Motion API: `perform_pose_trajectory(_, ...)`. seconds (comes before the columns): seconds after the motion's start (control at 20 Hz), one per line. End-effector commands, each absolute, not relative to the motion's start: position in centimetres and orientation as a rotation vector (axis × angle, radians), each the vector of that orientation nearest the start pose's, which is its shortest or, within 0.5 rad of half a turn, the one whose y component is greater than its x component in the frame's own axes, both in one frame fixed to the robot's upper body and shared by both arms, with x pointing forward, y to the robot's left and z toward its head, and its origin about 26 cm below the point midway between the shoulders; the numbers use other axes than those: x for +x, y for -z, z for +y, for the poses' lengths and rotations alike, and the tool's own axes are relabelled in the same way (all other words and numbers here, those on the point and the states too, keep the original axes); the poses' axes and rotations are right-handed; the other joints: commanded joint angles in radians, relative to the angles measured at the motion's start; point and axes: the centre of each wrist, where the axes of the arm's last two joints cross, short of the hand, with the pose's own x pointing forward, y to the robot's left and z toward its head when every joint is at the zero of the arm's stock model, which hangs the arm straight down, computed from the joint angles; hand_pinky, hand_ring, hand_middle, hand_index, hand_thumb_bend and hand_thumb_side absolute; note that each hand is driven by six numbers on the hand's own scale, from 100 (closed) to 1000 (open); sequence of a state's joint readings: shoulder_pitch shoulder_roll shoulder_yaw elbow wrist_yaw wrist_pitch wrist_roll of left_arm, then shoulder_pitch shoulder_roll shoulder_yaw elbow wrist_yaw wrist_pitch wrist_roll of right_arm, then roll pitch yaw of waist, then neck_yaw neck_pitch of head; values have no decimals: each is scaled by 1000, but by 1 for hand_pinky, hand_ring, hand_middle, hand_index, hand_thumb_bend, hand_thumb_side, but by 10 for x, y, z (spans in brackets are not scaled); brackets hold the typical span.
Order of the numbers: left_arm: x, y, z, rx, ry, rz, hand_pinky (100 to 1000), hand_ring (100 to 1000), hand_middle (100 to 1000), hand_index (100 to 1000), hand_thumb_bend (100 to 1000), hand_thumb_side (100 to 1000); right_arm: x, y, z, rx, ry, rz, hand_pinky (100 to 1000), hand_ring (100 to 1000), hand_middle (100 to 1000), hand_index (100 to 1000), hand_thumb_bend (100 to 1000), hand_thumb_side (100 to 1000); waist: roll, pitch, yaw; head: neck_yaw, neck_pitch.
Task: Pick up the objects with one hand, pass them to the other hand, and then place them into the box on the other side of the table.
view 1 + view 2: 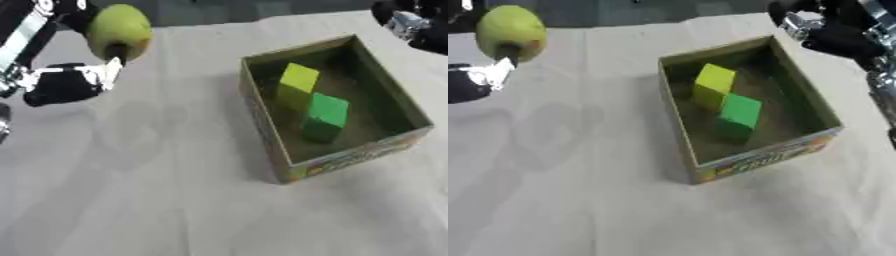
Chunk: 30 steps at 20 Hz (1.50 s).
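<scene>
Counter (175, 210), near part: pale grey cloth cover, creased, nothing lying on it. A soft shadow sits on the cloth left of the box, below the raised fruit.

Mid ground, right of centre: open cardboard box (267, 132) with olive-brown inside and printed coloured outer walls, standing on the counter, mouth up. Inside it, a yellow-green block (297, 82) stands just beside a green block (326, 116), the two touching or nearly so. Judged as already delivered; the box is the drop point, so it sits on the right-hand side.

Far left, raised off the counter: round yellow-green apple-like fruit (119, 29), black fingertip against its underside. The left hand (66, 82), black with silver parts, has a finger curled up against the fruit's underside, the rest of the hold cut off by the frame edge. Held high, likely to offer it across for the pass.

Far right corner: right hand (837, 30), dark, above the box's far wall. Cannot tell its fingers. Well apart from the fruit; handover not yet made.
</scene>
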State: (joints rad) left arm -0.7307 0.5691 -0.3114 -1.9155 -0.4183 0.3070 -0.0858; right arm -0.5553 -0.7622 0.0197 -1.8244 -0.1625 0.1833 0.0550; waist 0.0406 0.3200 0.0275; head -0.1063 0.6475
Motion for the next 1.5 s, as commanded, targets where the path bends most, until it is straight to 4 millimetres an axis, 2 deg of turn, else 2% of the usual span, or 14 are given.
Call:
perform_pose_trajectory(0.05,319,-296,189,754,1038,-2187,688,529,452,552,100,171,326,-309,-310,-401,-697,-2131,915,724,744,834,356,392,-18,-23,2,3,-8)
perform_pose_trajectory(0.15,319,-295,187,757,1054,-2192,687,530,453,552,100,161,326,-312,-305,-385,-722,-2140,914,725,745,835,355,393,-21,-24,3,4,-6)
perform_pose_trajectory(0.2,319,-294,186,758,1067,-2196,686,530,453,552,100,158,326,-314,-301,-373,-738,-2146,915,726,745,836,388,396,-22,-25,4,5,-6)
perform_pose_trajectory(0.25,319,-294,185,759,1082,-2201,685,531,454,552,100,153,325,-316,-297,-360,-756,-2154,916,727,747,837,355,393,-23,-26,4,6,-6)
perform_pose_trajectory(0.8,319,-289,177,770,1169,-2222,684,533,455,552,100,131,320,-345,-240,-253,-1068,-2228,944,784,806,861,367,419,-28,-32,4,4,4)
perform_pose_trajectory(1.5,315,-289,173,788,1193,-2248,683,534,456,552,100,118,328,-353,-193,-256,-1402,-2161,958,825,826,865,383,453,-30,-37,2,3,12)
